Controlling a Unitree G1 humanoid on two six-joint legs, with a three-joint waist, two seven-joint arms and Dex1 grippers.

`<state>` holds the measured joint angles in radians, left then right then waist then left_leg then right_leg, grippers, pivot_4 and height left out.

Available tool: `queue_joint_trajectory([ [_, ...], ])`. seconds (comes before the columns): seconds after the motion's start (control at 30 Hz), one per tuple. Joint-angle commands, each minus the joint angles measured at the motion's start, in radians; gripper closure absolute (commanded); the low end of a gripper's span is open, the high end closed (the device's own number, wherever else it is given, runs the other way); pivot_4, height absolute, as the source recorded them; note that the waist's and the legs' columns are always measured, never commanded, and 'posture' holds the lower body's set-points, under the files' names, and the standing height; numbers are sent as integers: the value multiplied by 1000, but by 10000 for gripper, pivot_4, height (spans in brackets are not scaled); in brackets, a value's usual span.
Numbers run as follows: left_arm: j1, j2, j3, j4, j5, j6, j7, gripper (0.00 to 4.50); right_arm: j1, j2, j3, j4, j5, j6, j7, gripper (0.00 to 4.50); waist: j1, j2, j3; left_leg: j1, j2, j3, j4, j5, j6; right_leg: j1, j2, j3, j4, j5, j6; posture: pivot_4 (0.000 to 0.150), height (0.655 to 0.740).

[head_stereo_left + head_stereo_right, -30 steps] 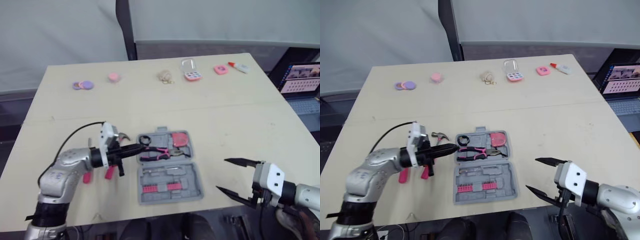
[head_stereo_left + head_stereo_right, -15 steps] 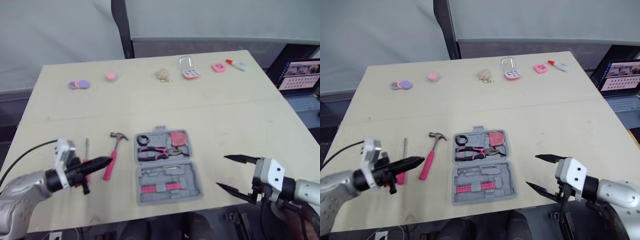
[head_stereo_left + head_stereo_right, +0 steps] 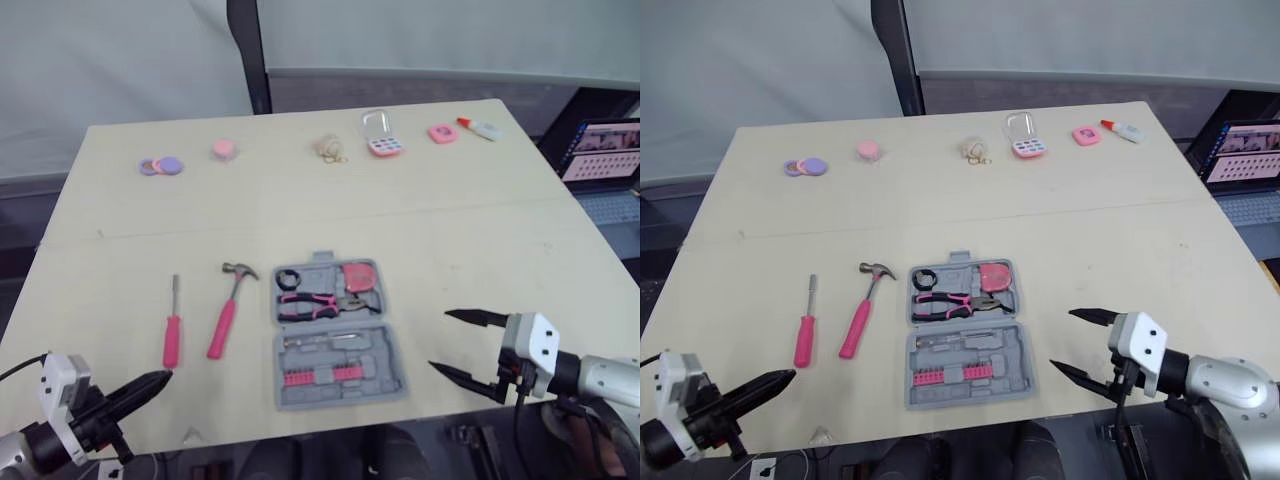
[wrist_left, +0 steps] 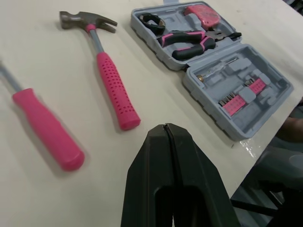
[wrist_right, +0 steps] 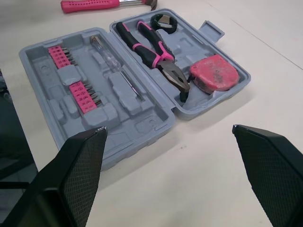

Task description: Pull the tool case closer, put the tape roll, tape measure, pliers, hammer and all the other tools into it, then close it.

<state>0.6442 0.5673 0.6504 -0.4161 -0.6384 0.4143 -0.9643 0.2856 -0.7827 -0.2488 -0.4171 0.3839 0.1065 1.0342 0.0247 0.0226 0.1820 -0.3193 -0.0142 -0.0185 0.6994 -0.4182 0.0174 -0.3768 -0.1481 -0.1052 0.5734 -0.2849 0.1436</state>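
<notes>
The left gripper (image 3: 150,381), clenched and empty, is now back at the near-left corner of the beige table (image 3: 450,230), away from the open grey plastic tool case (image 3: 375,350), where the small black tape roll (image 3: 289,279) lies. The pink-handled hammer (image 3: 225,322) and pink-handled screwdriver (image 3: 172,335) come next; the right gripper (image 3: 440,340) hangs released

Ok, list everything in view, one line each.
tool case: one, grey, open, near middle
pliers: one, pink-black, case's far half
tape roll: one, black, beside pliers
tape measure: one, pink, case's far half
bit rows: two, pink, case's near half
hammer: one, pink handle, left of case
screwdriver: one, pink handle, left of hammer
small items: several, mostly pink, far edge
laptop: one, open, far right
left tool: one, black, shut, near-left corner
right tool: one, black, open, right of case
</notes>
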Motion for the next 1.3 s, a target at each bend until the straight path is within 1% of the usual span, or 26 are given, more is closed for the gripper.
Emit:
queue_joint_trajectory([
  [0.03, 24, -10, 21, 10, 28, -52, 12, 44727, 9, -2, -15, -20, 28, -5, 11, 0, 0, 0, 1, 0, 0, 0, 0, 0, 0, 0, 0, 0, 0, 0, 0, 1500, 7400],
  [0.2, 39, -14, -2, -12, 55, -76, 36, 44727, 44, -24, -33, -45, 55, 45, 21, 0, 0, 0, 1, 0, 0, 0, 0, 0, 0, 0, 0, 0, 0, 0, 0, 1500, 7400],
  [0.37, 49, -17, -5, -21, 10, -34, 33, 44727, 54, -40, -54, -55, 81, 85, 13, 0, -1, 0, 2, 0, 0, 0, 0, -1, 2, 0, 0, 0, 0, -1, -1, 1500, 7400],
  [0.4, 51, -18, -3, -24, 2, -25, 35, 39337, 57, -43, -57, -58, 84, 97, 13, 0, -1, 0, 2, 0, 0, 1, 0, -2, 2, 0, 0, 0, 0, -1, -1, 1500, 7400],
  [0.43, 53, -19, -1, -27, -3, -22, 36, 36327, 60, -44, -61, -60, 85, 104, 13, 0, -2, 0, 2, 0, 0, 1, 0, -2, 2, 0, 0, 0, 0, -1, -1, 1500, 7400],
  [0.47, 54, -20, 1, -30, -5, -21, 38, 32385, 62, -44, -64, -60, 83, 108, 14, 0, -1, 0, 2, 0, 0, 1, 0, -2, 2, 0, 0, 0, 0, -1, -1, 1500, 7400],
  [0.63, 59, -25, 11, -27, 13, -61, 35, 6488, 73, -41, -73, -59, 75, 103, 19, 0, -1, 0, 2, 0, 0, 1, 0, -2, 2, 0, 0, 0, 0, -1, -1, 1500, 7400],
  [0.67, 60, -30, 14, -22, 17, -71, 37, 667, 74, -42, -74, -57, 75, 99, 23, 0, 0, 0, 2, 0, 0, 1, 0, -2, 2, 0, 0, 0, 0, -1, -1, 1500, 7400],
  [0.73, 62, -36, 16, -17, 25, -90, 42, 667, 76, -44, -76, -54, 76, 93, 29, 0, 0, 0, 2, 0, 0, 1, 0, -2, 2, 0, 0, 0, 0, -1, -1, 1500, 7400],
  [0.8, 61, -38, 22, -31, 13, -72, 67, 667, 69, -64, -84, -54, 65, 75, 48, 0, 0, 0, 2, 0, 0, 1, 0, -2, 2, 0, 0, 0, 0, -1, -1, 1500, 7400],
  [0.9, 21, -8, 26, -119, -44, 42, 163, 667, -10, -91, -95, -100, 118, 124, 31, 0, -1, -1, 3, 0, 0, 2, 1, -2, 2, 0, 0, 0, 0, 0, -1, 1500, 7400],
  [1.0, -71, 89, -20, -230, -32, 257, 344, 667, -98, -97, -83, -118, 170, 163, 25, 0, 1, -3, 4, 1, 0, 1, 2, -1, 1, 0, 0, 1, 2, 0, 0, 1500, 7400],
  [1.07, -104, 118, -26, -268, -37, 332, 404, 667, -114, -99, -79, -119, 175, 169, 34, 0, 3, -3, 4, 0, 1, -2, 2, 0, -1, 0, 0, 2, 3, 0, 0, 1500, 7400],
  [1.13, -142, 109, -22, -287, -98, 377, 430, 667, -122, -98, -79, -119, 185, 179, 35, 0, 1, -2, 4, 0, 1, -2, 1, 1, -1, 0, 1, 2, 7, 0, -1, 1500, 7400],
  [1.23, -176, 107, -29, -295, -120, 427, 468, 667, -130, -97, -73, -115, 182, 180, 38, 0, -2, -2, 4, -1, 0, -2, 0, 0, -1, -3, 1, 0, 9, -1, -2, 1500, 7400],
  [1.3, -207, 104, -41, -299, -126, 471, 517, 667, -136, -94, -66, -113, 179, 181, 37, 0, -4, -2, 4, -1, 0, 0, 0, -1, 0, -3, 1, -1, 9, -1, -2, 1500, 7400],
])
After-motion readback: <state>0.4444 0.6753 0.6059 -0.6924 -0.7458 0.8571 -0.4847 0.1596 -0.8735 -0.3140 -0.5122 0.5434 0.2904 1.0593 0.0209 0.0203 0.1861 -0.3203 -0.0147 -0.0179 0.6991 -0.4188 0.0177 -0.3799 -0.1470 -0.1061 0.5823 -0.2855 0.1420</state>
